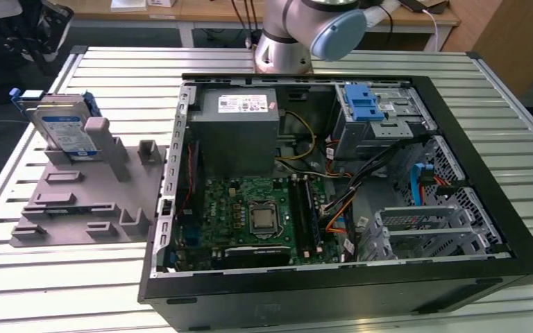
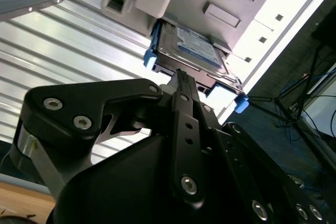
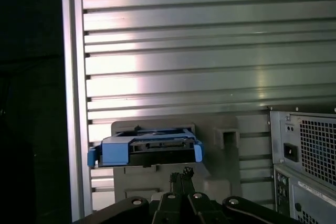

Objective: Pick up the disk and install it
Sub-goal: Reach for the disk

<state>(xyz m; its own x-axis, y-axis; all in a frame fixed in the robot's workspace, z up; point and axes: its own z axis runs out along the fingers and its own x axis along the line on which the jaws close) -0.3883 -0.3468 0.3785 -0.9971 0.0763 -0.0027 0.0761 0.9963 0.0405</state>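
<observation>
The disk (image 1: 63, 128) stands on edge in a grey holder (image 1: 81, 201) at the exterior view's left, outside the computer case. It is silver-grey with a white-and-blue label and blue rails. In both wrist views the disk (image 2: 191, 51) (image 3: 152, 148) lies just beyond my fingertips, apart from them. My gripper (image 2: 181, 74) (image 3: 181, 173) is shut, its black fingers pressed together with nothing between them.
An open computer case (image 1: 488, 229) fills the middle of the slatted metal table (image 1: 359, 312). Inside are a grey power supply (image 1: 239, 132), a green motherboard (image 1: 257, 218) and a metal drive cage with a blue latch (image 1: 368, 104). The arm's base (image 1: 285, 41) stands behind the case.
</observation>
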